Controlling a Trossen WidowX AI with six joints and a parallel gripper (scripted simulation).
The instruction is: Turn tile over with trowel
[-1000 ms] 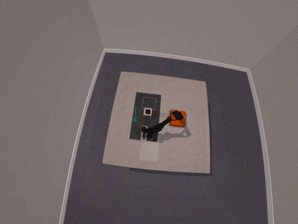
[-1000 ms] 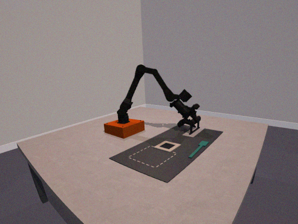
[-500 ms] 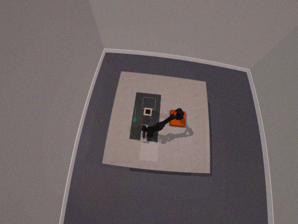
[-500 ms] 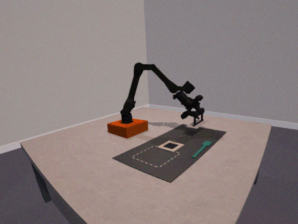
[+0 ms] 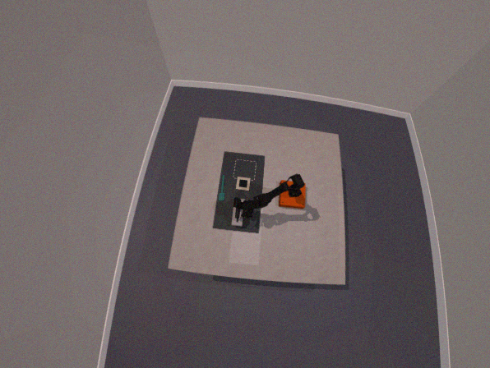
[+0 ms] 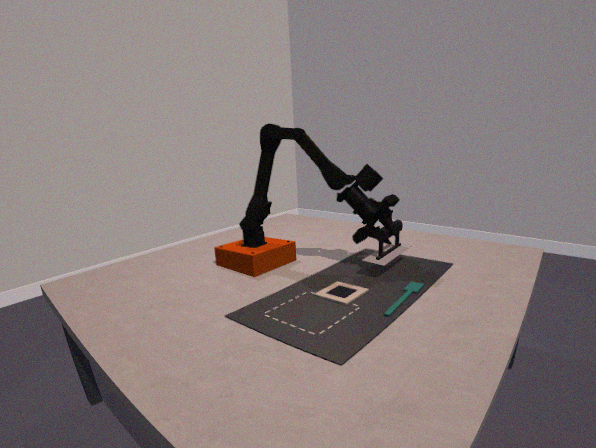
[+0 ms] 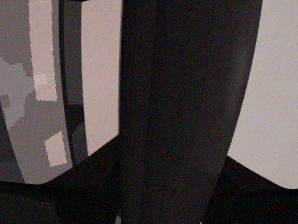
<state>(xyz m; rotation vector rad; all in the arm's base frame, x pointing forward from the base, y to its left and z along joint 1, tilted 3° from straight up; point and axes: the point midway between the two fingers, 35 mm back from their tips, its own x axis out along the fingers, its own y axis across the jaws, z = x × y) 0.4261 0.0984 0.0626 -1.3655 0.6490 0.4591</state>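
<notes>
The small trowel has a flat pale blade and a black handle (image 7: pixel 172 100); its blade (image 5: pixel 237 223) (image 6: pixel 372 259) hangs level, a little above the mat (image 5: pixel 226 213) (image 6: pixel 340 350), with a shadow beneath. My gripper (image 5: pixel 239 209) (image 6: pixel 389 234) is shut on the black handle. Its fingers are mostly hidden behind the handle in the wrist view. The tile (image 5: pixel 243 183) (image 6: pixel 343 291), pale with a dark square facing up, lies flat on the mat. It overlaps one side of the dashed outline (image 5: pixel 245 160) (image 6: pixel 317 333) and is mostly outside it.
A teal spatula-like tool (image 5: pixel 222 196) (image 6: pixel 414 287) lies along the mat's long edge, on the far side from the arm's orange base (image 5: pixel 288 201) (image 6: pixel 255 260). The pale table (image 5: pixel 304 255) (image 6: pixel 165 350) surrounds the mat.
</notes>
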